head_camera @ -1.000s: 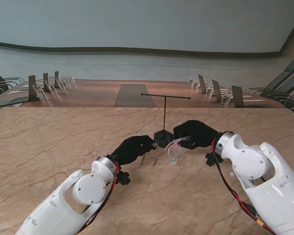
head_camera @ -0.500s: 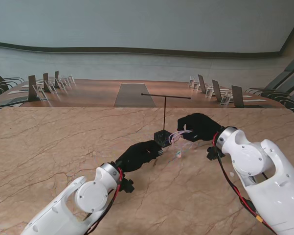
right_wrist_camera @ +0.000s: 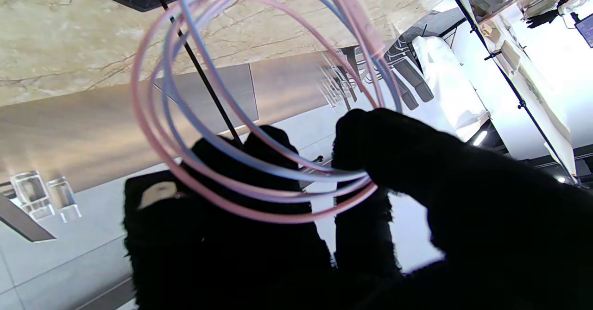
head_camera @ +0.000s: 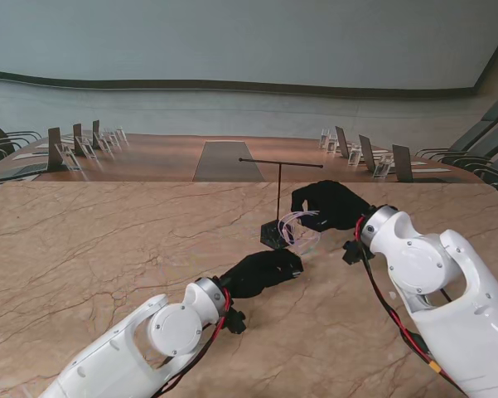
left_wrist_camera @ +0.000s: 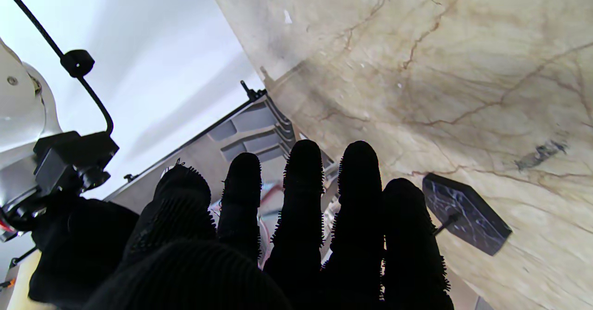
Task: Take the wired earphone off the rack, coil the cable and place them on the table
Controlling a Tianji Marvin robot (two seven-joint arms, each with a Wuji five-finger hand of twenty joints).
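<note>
From the stand, the black-gloved right hand pinches the pale pink-and-blue coiled earphone cable just beside the thin black T-shaped rack; it should lower gently onto the beige marble table so the loops stay together. The left wrist view shows the black-gloved left hand empty, fingers extended side by side. The right wrist view shows several thin loops gathered between thumb and fingers.

Earbuds hidden; cable loops cropped

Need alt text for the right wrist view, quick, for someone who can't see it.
The black-gloved right hand pinches several loops of pink and pale blue earphone cable between thumb and fingers. Beyond the loops are the rack, its thin black pole on a dark base, and the marble table.
</note>
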